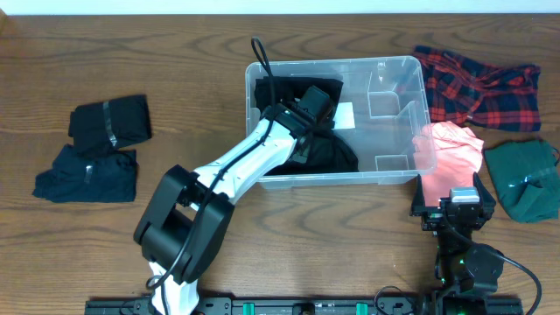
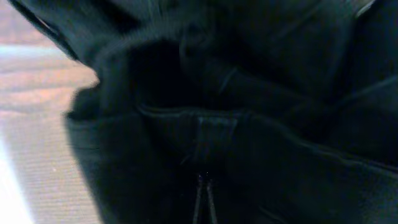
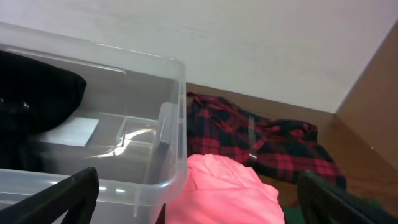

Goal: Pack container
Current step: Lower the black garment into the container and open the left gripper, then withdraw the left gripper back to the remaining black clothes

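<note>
The clear plastic container (image 1: 350, 62) sits at the upper centre of the wooden worktop (image 1: 157, 52) in the overhead view. A black garment (image 1: 337, 157) is heaped in its left half. Its right half shows bare moulded floor and a white label (image 1: 345, 114) at the edge of the cloth.

The left arm reaches diagonally up from the lower left into the bin, and the left gripper (image 1: 308, 133) is down among the black cloth. Its jaws are together. The left wrist view is filled with dark folds, so whether any fabric is pinched between them cannot be told.

The right gripper (image 1: 453, 205) is at the lower right, just below the container's lower right corner, its jaws spread wide with nothing between them. A pink garment (image 1: 451, 149) lies just above it, touching the container's right wall. A red plaid garment (image 1: 481, 87) is at the upper right and a green one (image 1: 525, 179) at the right edge. Two black folded garments (image 1: 109, 122) (image 1: 87, 175) lie at the left, well apart from the bin.
</note>
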Action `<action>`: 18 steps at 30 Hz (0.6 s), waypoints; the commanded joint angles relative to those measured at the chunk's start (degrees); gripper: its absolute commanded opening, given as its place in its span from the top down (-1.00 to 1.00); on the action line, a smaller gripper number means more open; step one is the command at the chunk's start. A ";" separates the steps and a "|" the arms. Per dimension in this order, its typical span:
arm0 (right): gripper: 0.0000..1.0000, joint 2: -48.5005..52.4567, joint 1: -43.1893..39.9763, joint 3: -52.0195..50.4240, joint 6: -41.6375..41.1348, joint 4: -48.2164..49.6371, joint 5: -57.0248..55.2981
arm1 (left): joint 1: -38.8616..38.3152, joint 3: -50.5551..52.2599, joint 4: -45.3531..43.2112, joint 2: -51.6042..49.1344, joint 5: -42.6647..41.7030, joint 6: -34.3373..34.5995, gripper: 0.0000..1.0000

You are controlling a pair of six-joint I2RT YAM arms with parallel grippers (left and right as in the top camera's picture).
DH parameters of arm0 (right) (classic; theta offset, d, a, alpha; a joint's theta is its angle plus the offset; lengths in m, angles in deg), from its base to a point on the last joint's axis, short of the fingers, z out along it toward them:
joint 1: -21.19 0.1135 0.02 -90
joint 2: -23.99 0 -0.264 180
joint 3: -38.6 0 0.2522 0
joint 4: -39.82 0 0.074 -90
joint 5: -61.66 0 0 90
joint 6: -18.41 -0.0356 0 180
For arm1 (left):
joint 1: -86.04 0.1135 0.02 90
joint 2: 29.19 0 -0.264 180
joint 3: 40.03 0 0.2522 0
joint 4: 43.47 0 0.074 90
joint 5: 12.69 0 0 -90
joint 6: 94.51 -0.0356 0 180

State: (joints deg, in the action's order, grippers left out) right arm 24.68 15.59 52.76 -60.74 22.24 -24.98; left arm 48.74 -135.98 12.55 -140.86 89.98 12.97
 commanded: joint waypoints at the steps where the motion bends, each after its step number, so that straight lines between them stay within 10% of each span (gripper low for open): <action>1: -0.99 -0.31 0.70 -0.04 0.57 -0.26 -0.13 | 0.52 -4.59 0.13 6.19 0.11 -1.40 0.87; 18: -0.98 -0.28 0.70 -0.04 0.57 -0.26 -0.11 | 23.26 -7.52 5.22 22.53 12.04 -1.40 0.68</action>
State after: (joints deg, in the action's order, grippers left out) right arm 24.68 15.59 52.76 -60.74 22.24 -24.98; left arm 67.62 -143.31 16.97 -118.05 97.32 11.94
